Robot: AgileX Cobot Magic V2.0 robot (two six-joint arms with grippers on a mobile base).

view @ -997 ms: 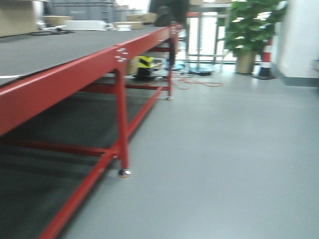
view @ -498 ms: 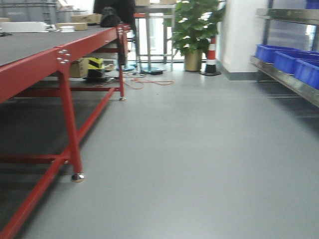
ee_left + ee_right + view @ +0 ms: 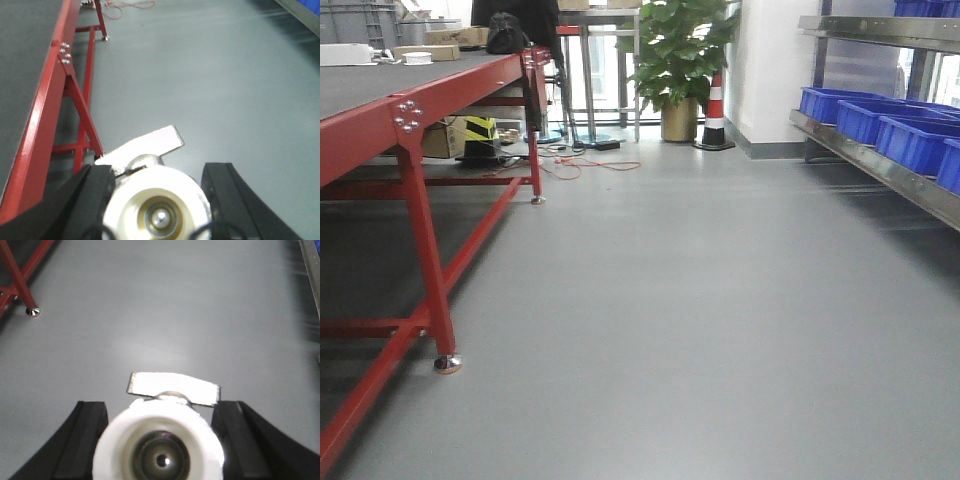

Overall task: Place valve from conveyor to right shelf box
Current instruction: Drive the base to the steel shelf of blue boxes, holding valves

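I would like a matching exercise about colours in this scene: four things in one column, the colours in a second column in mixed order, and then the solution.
Things:
1. conveyor frame
2. shelf boxes
3. potted plant
4. valve in the left gripper

Colours:
A. green
B. whitish and silver
C. red
D. blue

Pairs: 1-C, 2-D, 3-A, 4-B.
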